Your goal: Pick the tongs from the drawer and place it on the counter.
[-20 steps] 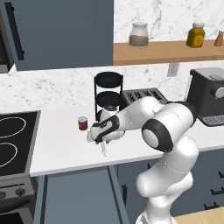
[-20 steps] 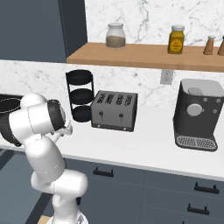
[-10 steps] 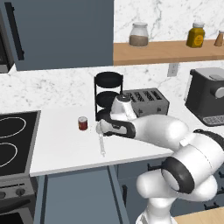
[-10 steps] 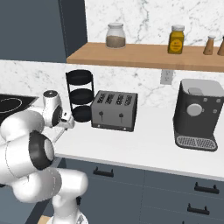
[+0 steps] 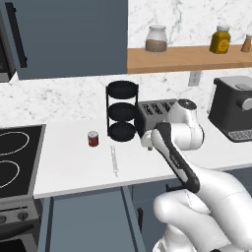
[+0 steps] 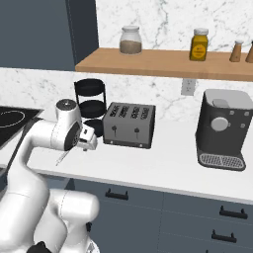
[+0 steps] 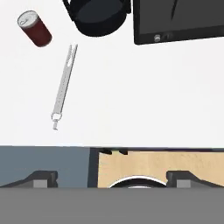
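Pincer first: my gripper (image 7: 112, 177) reads as spread wide with nothing between its fingers, the two dark fingertips (image 7: 43, 178) sitting far apart at the bottom of the hand view. From the left base view I see the hand (image 5: 147, 141) held above the counter (image 5: 74, 167), just in front of the toaster (image 5: 155, 113); the right base view puts it (image 6: 88, 140) beside the toaster's left end.

Nearest to me, below the worktop edge, the drawer (image 5: 86, 221) stands pulled out under the counter, its blue-grey front low in the left base view. In the hand view I can make out a blue-grey panel (image 7: 43, 164) and a pale wooden surface (image 7: 157, 166) past the counter's front edge.

On the counter itself the tongs (image 5: 114, 160) lie flat, well clear of my fingers and to their left. In the hand view the tongs (image 7: 64, 83) run lengthwise with the split ends toward the red can (image 7: 35, 29) and the looped end toward the counter's front edge. They touch nothing else that I can see.

Further back, the red can (image 5: 92, 139) stands just left of the black three-tier stand (image 5: 122, 110). The toaster (image 6: 129, 124) sits right of that stand, against the marbled backsplash. Off to the right stands the dark coffee machine (image 6: 222, 129). Above, the wooden shelf (image 6: 163, 64) carries jars.
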